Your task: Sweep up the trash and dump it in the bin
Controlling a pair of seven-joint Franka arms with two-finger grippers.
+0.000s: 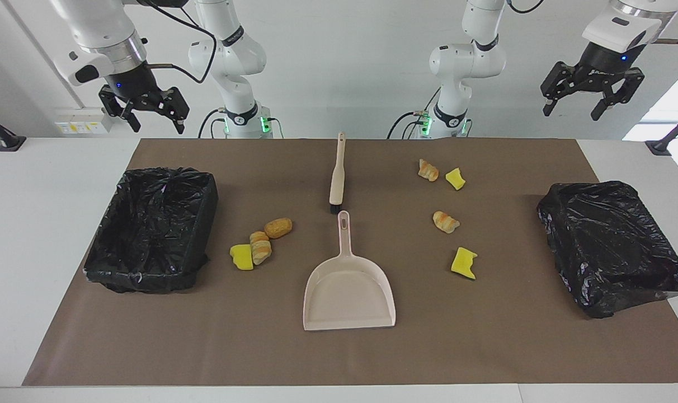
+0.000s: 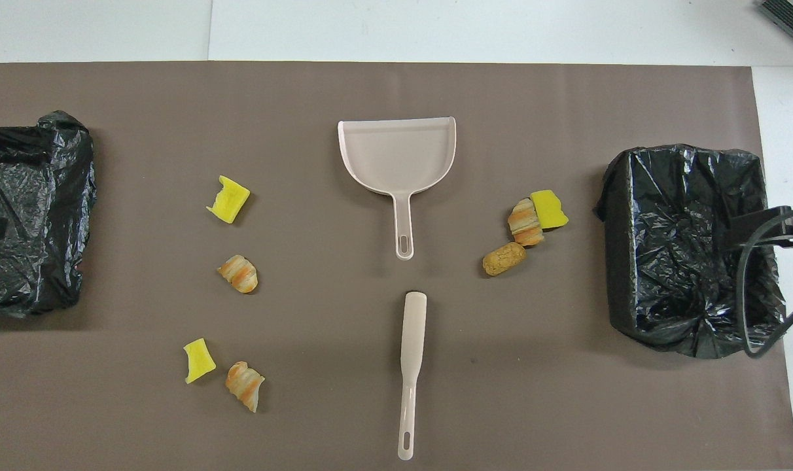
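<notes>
A brown mat [image 1: 339, 347] covers the bench [image 1: 48, 224]. The facing view shows the left pincer [image 1: 592, 103] and right pincer [image 1: 143, 115], both spread, raised. Both bins [image 1: 154, 229] look empty; the trash [image 1: 259, 246] lies scattered beside the dustpan [image 1: 347, 291] and brush [image 1: 337, 176].

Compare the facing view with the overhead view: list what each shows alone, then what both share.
Facing view only: a full view of both arms and their raised open tools, the left tool over the table edge near one bin, the right tool near the other bin.
Overhead view only: nothing of the task's own.
Both: the right tool, dustpan, brush, seven trash pieces on the brown mat.
</notes>
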